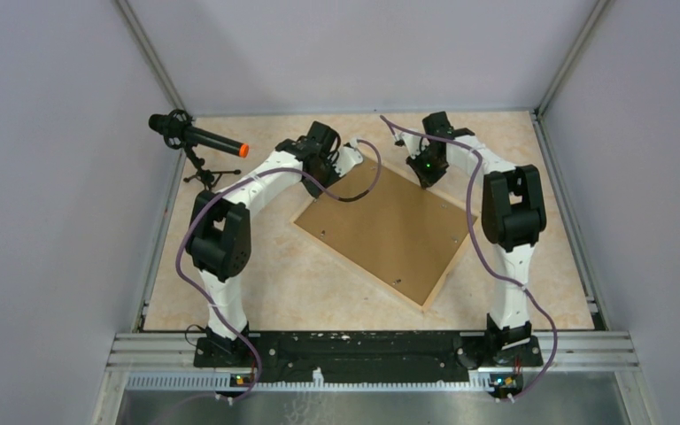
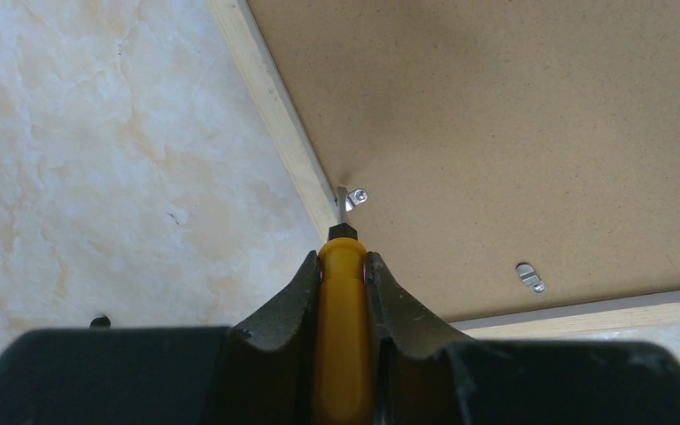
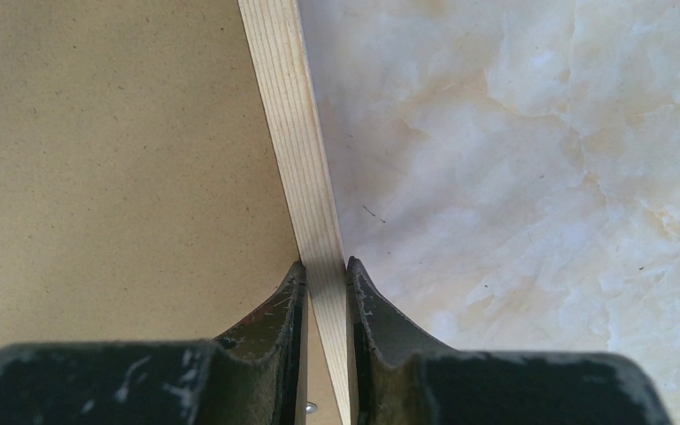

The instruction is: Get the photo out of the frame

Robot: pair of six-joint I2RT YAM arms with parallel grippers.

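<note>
Pale, marble-patterned tabletop (image 1: 301, 283) carries the frame (image 1: 390, 230), lying face down so that its brown fibreboard back can be reached. The right gripper (image 3: 323, 270) is clamped on the pale wood edge (image 3: 288, 106) — I judge this is to keep the frame steady. The left gripper (image 2: 343, 263) is closed around a yellow-handled tool (image 2: 343, 336), whose dark tip meets a small metal clip (image 2: 351, 197) (a second clip (image 2: 529, 276) sits nearby). The photo is not visible — presumably it is under the matte, grainy board.
</note>
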